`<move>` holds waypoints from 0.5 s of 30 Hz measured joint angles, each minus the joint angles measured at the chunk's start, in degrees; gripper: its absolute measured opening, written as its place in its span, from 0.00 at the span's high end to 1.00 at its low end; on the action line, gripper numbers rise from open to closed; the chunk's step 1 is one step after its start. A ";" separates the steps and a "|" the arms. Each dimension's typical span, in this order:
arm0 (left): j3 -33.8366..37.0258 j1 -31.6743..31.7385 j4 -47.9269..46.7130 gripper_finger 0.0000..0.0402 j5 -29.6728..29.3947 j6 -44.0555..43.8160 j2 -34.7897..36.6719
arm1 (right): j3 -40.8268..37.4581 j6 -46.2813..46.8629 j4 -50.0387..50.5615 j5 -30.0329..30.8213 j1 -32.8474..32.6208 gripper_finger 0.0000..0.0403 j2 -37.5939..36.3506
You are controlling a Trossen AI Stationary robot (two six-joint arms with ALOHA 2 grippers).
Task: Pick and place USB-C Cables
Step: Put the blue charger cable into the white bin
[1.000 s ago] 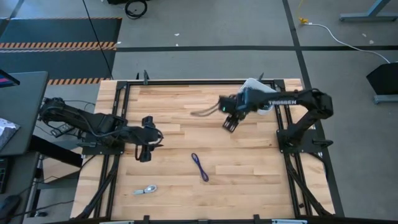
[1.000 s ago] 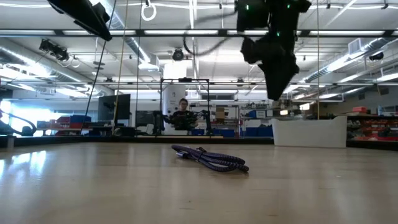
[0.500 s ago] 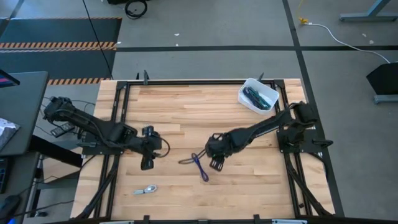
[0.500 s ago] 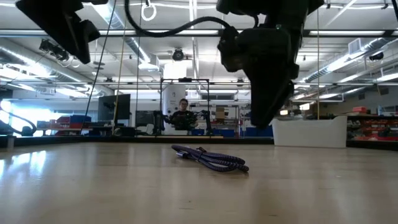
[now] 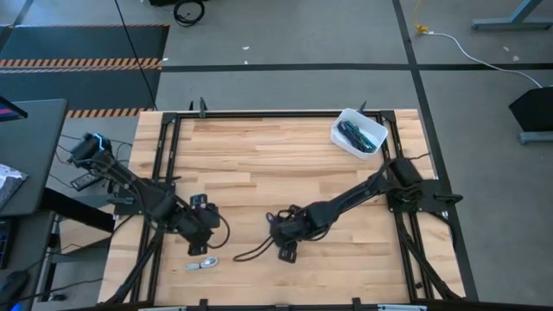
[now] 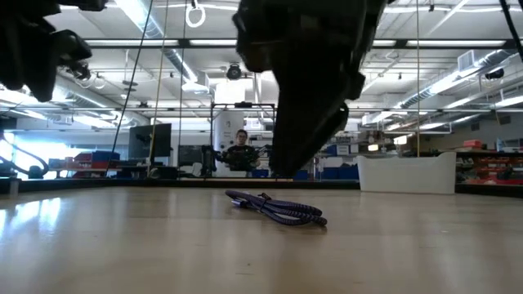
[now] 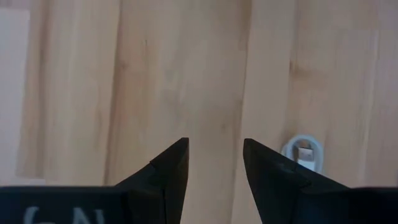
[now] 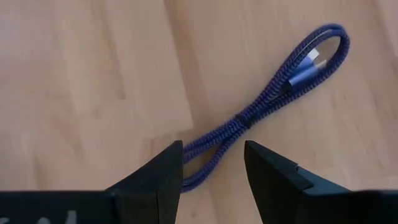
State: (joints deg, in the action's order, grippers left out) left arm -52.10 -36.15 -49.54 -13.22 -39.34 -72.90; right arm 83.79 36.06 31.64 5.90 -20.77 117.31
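One purple cable (image 6: pixel 276 207) lies on the wooden table (image 5: pixel 259 147).

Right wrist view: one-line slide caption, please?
Open right gripper poised over the purple cable lying folded on the wooden table.

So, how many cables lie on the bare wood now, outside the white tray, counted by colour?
purple cable: 1
silver-white cable: 1
Total: 2
The bundles inside the white tray are too small to count.
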 joint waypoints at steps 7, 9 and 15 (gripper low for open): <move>0.00 -4.05 0.11 0.60 -3.04 -5.80 -0.39 | 11.12 -0.07 14.98 3.24 0.17 0.56 8.89; 0.00 -4.75 0.15 0.60 -3.61 -6.82 -0.39 | 12.94 -0.20 15.71 3.22 0.33 0.56 10.13; 0.00 -6.62 0.16 0.60 -3.68 -8.69 -0.37 | 13.53 0.12 15.03 3.44 0.16 0.56 9.10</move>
State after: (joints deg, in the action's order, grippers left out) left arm -52.10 -42.77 -49.38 -16.90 -48.03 -73.28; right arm 97.32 36.18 46.68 9.34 -20.61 126.41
